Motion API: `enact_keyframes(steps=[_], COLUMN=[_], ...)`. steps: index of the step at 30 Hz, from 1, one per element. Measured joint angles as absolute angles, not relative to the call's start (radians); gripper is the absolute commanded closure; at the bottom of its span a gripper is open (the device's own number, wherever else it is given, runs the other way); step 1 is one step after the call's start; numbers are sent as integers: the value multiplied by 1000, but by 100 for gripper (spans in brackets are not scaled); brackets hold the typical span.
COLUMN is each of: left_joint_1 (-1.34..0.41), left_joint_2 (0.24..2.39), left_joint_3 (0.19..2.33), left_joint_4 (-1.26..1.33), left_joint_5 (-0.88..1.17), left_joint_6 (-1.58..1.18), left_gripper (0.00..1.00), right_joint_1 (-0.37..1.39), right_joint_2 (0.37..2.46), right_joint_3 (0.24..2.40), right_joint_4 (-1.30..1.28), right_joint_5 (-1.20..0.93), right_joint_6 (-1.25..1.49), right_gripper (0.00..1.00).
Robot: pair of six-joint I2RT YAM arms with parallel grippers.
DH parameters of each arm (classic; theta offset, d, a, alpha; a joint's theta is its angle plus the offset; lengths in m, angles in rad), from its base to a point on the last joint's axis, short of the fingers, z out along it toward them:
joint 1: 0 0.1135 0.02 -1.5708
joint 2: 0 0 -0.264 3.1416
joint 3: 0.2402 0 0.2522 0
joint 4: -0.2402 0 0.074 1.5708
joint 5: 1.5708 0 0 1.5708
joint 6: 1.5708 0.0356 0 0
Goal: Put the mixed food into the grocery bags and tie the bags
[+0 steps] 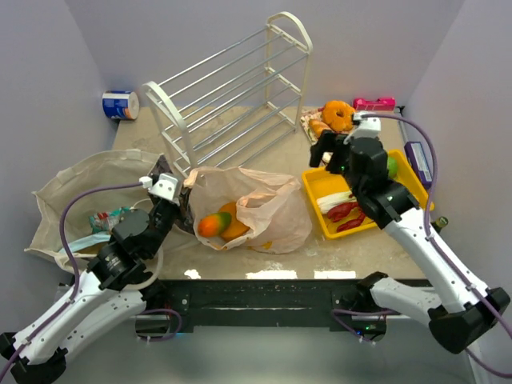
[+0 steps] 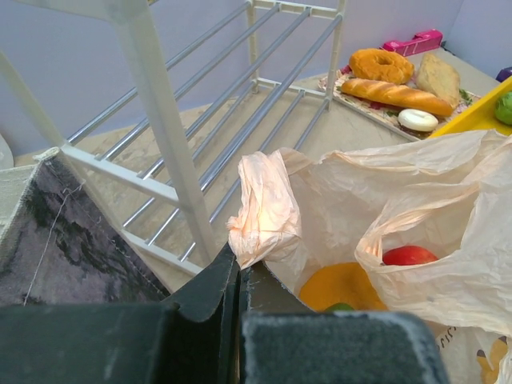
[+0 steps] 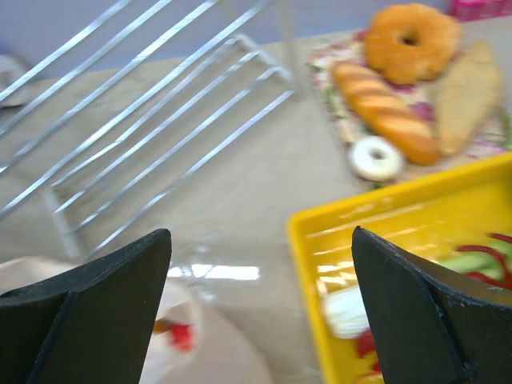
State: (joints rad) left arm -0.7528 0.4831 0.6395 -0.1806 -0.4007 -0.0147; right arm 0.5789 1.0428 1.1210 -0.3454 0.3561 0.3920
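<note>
The peach-pink plastic grocery bag (image 1: 268, 210) lies in the middle of the table with its mouth facing left. Inside it are an orange-green fruit (image 1: 214, 224), an orange fruit (image 2: 344, 284) and a red apple (image 2: 410, 256). My left gripper (image 2: 238, 268) is shut on the bag's bunched loop handle (image 2: 264, 212) at the bag's left rim (image 1: 189, 180). The beige cloth tote (image 1: 68, 188) lies open at the left, with snack packets (image 1: 108, 218) inside. My right gripper (image 3: 260, 248) hangs open and empty above the table, between the bag and the yellow tray's (image 3: 384, 220) left rim.
The yellow tray (image 1: 318, 186) holds a red lobster (image 1: 344, 212) and a green item (image 2: 504, 108). Bread loaves and a donut (image 1: 336, 116) lie on a mat behind it. A white wire rack (image 1: 232, 88) stands upright at the back. A purple box (image 1: 418, 160) lies right of the tray.
</note>
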Motion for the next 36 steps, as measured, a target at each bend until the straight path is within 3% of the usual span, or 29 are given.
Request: enact_keyframes(steps=[5,10,17,26,33,36], left_joint_1=[-753,-753,-753,-752,-751,-750], left_joint_2=[483,476,475,487,505,506], left_joint_3=[640,640,640,640,640,640], left_joint_4=[-181,-181,-181,-181,-181,-181], left_joint_5=[-396,-396,-392,-388,-386,-385], left_joint_6=[-15,-15,-15,-14,-14,-14], left_gripper=[100,100,100,100,100,100], right_joint_1=[241,-3,-146,-178,-178,-178], right_joint_2=[1129,1419,1765,1927,1987,1987], right_joint_3=[1109,1139,1270,1363,1377,1376], right_joint_4=[-363,-343,-321,-301,-282,-282], right_joint_5=[321,287,262,301,331,332], right_joint_6=[338,288,234,172,163,165], right_gripper=[1,1,1,3,46,57])
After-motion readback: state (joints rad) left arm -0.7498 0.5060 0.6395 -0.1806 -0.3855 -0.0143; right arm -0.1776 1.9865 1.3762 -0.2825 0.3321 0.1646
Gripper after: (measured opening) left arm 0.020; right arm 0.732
